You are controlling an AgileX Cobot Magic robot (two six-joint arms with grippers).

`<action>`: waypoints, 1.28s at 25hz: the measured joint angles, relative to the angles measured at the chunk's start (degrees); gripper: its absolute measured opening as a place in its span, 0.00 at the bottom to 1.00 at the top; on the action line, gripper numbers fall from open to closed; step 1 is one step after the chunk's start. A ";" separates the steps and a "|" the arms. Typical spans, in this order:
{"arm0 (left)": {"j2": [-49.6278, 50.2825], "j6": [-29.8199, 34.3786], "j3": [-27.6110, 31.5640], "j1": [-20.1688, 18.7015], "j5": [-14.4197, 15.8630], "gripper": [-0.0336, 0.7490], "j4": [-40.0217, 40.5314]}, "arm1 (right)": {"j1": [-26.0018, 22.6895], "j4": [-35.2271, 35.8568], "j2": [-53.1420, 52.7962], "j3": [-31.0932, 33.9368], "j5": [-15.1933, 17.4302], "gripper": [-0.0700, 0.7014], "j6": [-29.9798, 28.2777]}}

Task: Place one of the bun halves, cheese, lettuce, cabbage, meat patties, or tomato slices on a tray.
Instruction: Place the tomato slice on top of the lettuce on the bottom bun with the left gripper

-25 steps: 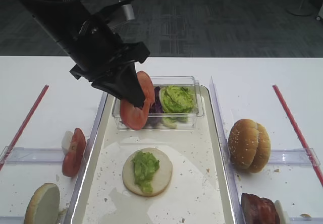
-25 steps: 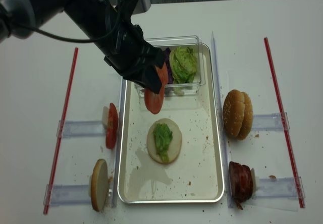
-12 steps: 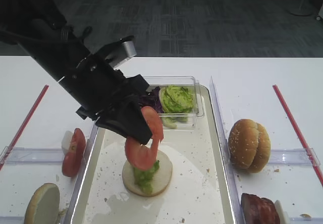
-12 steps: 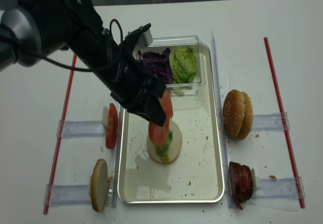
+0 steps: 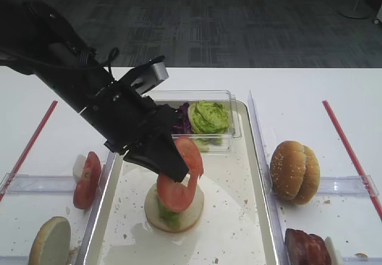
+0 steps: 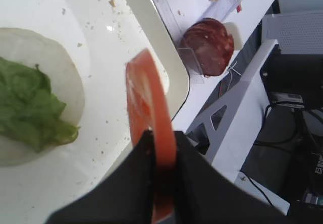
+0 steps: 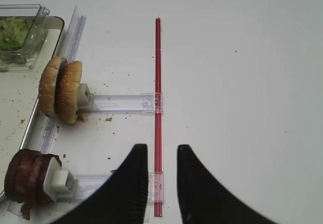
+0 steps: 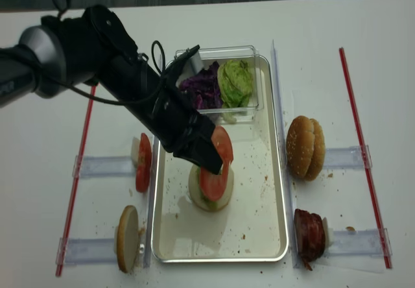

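Observation:
My left gripper (image 5: 178,168) is shut on two red tomato slices (image 5: 177,190), held on edge. They hang low over a bun half (image 5: 192,208) topped with lettuce (image 5: 162,215), which lies in the middle of the cream tray (image 5: 256,169). In the left wrist view one tomato slice (image 6: 146,98) sticks out of the gripper (image 6: 164,153), with the bun half (image 6: 70,93) and its lettuce (image 6: 30,103) to the left. My right gripper (image 7: 162,156) is partly open, holds nothing, and hovers over the red strip (image 7: 158,82) on the right of the table.
A clear box (image 5: 230,125) at the tray's far end holds purple cabbage (image 5: 181,120) and lettuce (image 5: 209,117). Left of the tray are more tomato slices (image 5: 88,180) and a bun half (image 5: 51,241). To its right stand bun halves (image 5: 294,171) and meat patties (image 5: 305,248).
My left gripper has carried the tomato slices from in front of the clear box toward the near side and down over the bun half with lettuce. The right gripper has not moved.

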 joint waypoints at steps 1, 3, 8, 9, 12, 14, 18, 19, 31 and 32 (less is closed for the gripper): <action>0.67 0.43 0.00 0.00 -0.01 0.10 -0.09 | 0.00 0.00 0.00 0.00 0.00 0.34 0.00; 2.00 1.58 0.00 0.00 -0.13 0.10 -0.23 | 0.00 0.00 0.00 0.00 0.00 0.34 0.00; 5.60 3.53 0.00 0.34 -0.34 0.10 -1.15 | 0.00 0.00 0.00 0.00 0.00 0.34 0.00; 6.33 3.56 0.00 0.87 -0.34 0.10 -1.28 | 0.00 0.00 0.00 0.00 0.00 0.34 0.00; 8.07 4.42 0.00 2.88 -0.67 0.10 -2.37 | 0.00 0.00 0.00 0.00 0.00 0.34 0.00; 8.60 5.10 0.00 3.80 -0.79 0.10 -3.67 | 0.00 0.00 0.00 0.00 0.00 0.34 0.00; 9.33 5.59 0.00 4.16 -0.99 0.10 -4.51 | 0.00 0.00 0.00 0.00 0.00 0.34 0.00; 9.33 5.75 0.00 4.03 -0.99 0.10 -4.51 | 0.00 0.00 0.00 0.00 0.00 0.34 0.00; 9.33 6.43 0.00 3.93 -0.99 0.10 -5.28 | 0.00 0.00 0.00 0.00 0.00 0.34 0.00; 9.55 6.43 0.00 3.93 -0.99 0.10 -5.53 | 0.00 0.00 0.00 0.00 0.00 0.34 0.00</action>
